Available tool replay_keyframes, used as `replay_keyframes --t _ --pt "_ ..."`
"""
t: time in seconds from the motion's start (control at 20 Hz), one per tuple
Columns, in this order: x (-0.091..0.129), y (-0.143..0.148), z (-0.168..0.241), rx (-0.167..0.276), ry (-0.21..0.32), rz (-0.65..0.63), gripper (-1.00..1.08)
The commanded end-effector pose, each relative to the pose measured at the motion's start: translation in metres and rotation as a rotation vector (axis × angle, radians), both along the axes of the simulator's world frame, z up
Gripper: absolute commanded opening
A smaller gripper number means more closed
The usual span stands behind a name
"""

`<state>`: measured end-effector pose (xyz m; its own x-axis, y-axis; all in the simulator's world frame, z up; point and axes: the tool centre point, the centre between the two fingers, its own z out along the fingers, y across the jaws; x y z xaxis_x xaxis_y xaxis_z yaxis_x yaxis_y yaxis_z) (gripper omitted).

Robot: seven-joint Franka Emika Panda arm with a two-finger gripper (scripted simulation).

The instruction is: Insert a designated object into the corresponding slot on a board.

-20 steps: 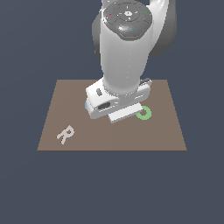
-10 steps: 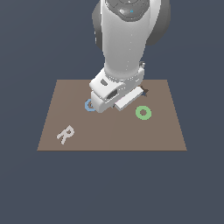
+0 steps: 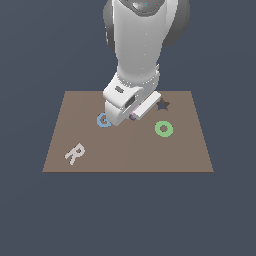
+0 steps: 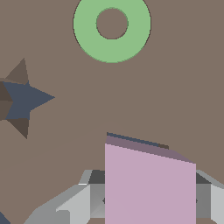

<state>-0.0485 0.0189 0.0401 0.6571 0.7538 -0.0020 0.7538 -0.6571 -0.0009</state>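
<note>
My gripper (image 3: 131,118) hangs low over the brown board (image 3: 125,150), between the blue G (image 3: 103,120) and the star cutout (image 3: 162,105). It is shut on the pale pink tile (image 4: 148,183), which sits between the grey fingers (image 4: 83,199). In the exterior view only a sliver of the pink tile (image 3: 133,116) shows under the hand. A thin dark strip of the slot (image 4: 135,140) shows just past the tile's far edge; the rest is hidden beneath the tile. The hand covers the slot in the exterior view.
A green ring (image 3: 163,128) lies on the board towards the exterior view's right, also seen as the green ring (image 4: 112,24) in the wrist view. The star cutout (image 4: 19,100) is beside it. A pale letter R (image 3: 75,153) lies near the board's front left.
The arm has carried the pink tile from beside the green ring towards the exterior view's left and back, uncovering the ring and then the blue G, and has come lower over the board.
</note>
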Motion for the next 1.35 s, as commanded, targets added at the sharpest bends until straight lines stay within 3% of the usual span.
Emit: replay_keyframes --t 0.0,0.8,0.85,1.3 --pt "-0.002 -0.001 0.000 0.000 -0.001 0.015 -1.00" --pt "0.000 0.000 -0.010 -0.001 -0.001 0.004 -1.00" --pt "0.000 0.000 -0.010 -0.001 -0.001 0.004 1.00" --pt "0.000 0.000 -0.010 -0.001 -0.001 0.004 1.00"
